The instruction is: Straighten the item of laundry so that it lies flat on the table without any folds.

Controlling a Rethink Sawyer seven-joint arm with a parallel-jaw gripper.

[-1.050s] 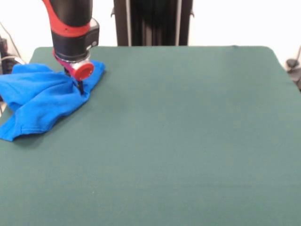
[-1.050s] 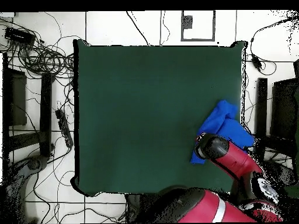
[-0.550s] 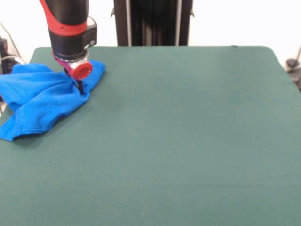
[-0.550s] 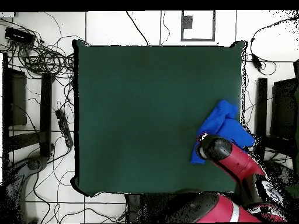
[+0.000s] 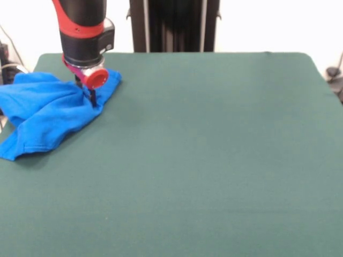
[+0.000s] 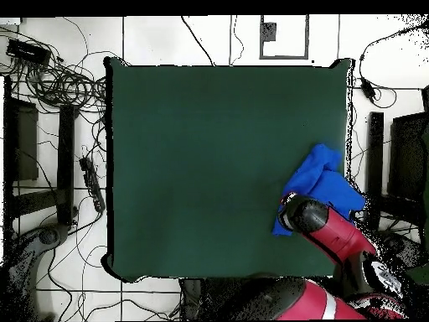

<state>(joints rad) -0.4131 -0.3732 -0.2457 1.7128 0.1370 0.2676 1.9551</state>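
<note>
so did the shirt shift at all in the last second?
No. The shirt lies bunched at the same corner of the table, its edges unchanged against the table's edge, with the gripper down on it.

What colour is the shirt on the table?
Bright blue shirt, plain with no print; the front view shows it best.

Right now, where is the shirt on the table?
In the front view the shirt lies bunched at the table's far left corner, spilling over the left edge, with the gripper down on its right part.
</note>
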